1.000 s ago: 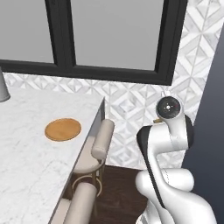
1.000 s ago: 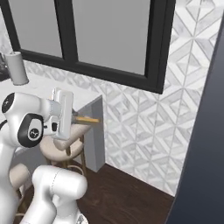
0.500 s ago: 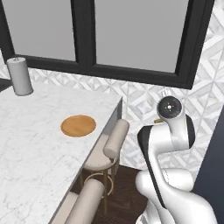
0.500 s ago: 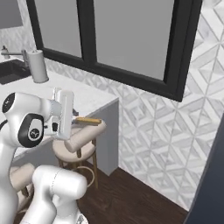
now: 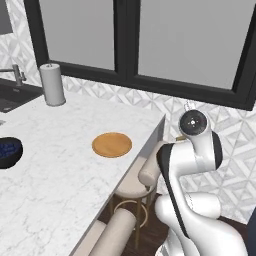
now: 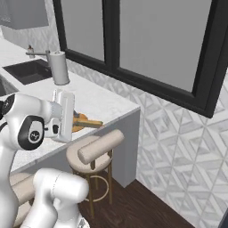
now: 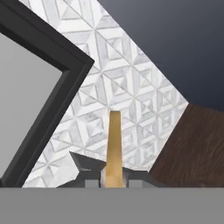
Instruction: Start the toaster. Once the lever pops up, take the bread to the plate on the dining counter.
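My gripper (image 7: 114,173) is shut on the bread (image 7: 114,139), a thin tan slice seen edge-on and sticking straight out between the two dark fingertips. In the right base view the bread (image 6: 90,121) juts out of the white hand toward the corner of the dining counter (image 6: 104,103). The round orange-tan plate (image 5: 112,144) lies flat on the white marble dining counter (image 5: 60,165), close to its right edge and left of the arm. The toaster is out of view.
A paper towel roll (image 5: 52,84) and a dark sink (image 5: 12,97) stand at the counter's far left, with a dark bowl of blue berries (image 5: 7,152) nearer. Padded stools (image 6: 95,150) sit under the counter edge. Windows and a patterned tiled wall lie beyond.
Both base views have shifted with the moving base: the counter, plate, paper towel roll and sink now show more fully. The bread stays gripped the same way.
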Controlling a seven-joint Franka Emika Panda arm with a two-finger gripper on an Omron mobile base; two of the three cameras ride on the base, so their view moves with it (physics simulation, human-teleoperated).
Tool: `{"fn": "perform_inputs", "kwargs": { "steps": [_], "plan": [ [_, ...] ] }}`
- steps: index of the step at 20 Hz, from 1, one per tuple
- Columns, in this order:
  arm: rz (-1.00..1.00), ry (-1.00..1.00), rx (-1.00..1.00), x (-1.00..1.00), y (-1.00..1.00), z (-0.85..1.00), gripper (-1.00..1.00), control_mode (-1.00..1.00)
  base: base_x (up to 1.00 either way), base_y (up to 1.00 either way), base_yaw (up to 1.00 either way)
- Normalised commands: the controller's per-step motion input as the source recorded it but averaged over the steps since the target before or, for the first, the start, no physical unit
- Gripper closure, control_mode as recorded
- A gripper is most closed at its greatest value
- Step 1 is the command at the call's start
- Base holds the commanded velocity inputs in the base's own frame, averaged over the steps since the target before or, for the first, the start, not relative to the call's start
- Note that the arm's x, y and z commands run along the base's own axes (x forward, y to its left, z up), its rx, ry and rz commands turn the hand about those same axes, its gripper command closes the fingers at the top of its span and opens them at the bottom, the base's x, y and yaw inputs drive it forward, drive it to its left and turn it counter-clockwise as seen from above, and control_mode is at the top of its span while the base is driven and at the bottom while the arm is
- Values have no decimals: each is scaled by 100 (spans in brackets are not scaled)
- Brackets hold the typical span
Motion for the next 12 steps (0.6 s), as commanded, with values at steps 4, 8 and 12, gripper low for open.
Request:
{"fn": "perform_inputs", "kwargs": {
  "steps": [4,8,12],
  "plan": [
    [7,-1,0,10,0,0,100,-100,32,0,20],
    [28,-2,0,44,0,0,100,-100,0,0,0],
    [36,0,0,58,0,0,100,-100,0,0,0]
  ]
}}
